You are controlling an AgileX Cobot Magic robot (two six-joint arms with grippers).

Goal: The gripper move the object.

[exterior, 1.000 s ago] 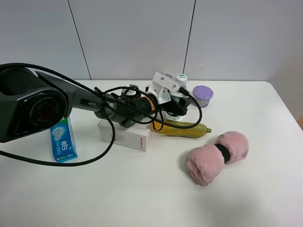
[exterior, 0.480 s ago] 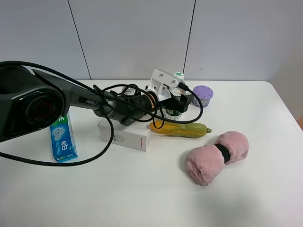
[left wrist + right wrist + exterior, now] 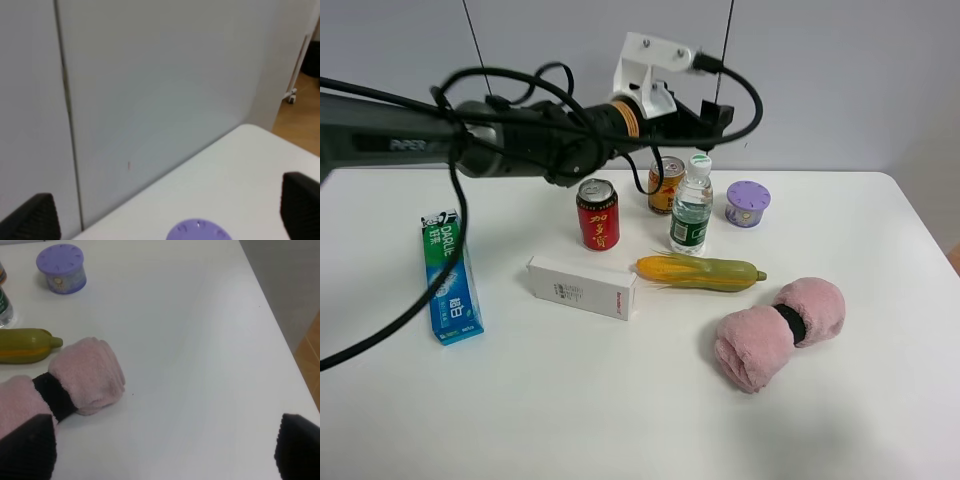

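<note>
While the left gripper (image 3: 712,112) hangs raised above the back of the table (image 3: 620,410), the water bottle (image 3: 691,206) stands upright and free on the surface, between the gold-orange can (image 3: 666,184) and the purple tub (image 3: 748,203), with the red can (image 3: 597,213) to its left and the corn cob (image 3: 700,272) just in front. Overhead shows the arm's white housing and cables but not the jaw gap clearly; the left wrist view fills that in: both fingertips (image 3: 31,219) sit at opposite frame edges, spread wide, nothing between, wall and tub lid (image 3: 198,231) beyond. Right wrist view shows its own fingertips (image 3: 25,447) likewise apart and empty, raised well above the table's right side, facing the pink roll (image 3: 65,382).
</note>
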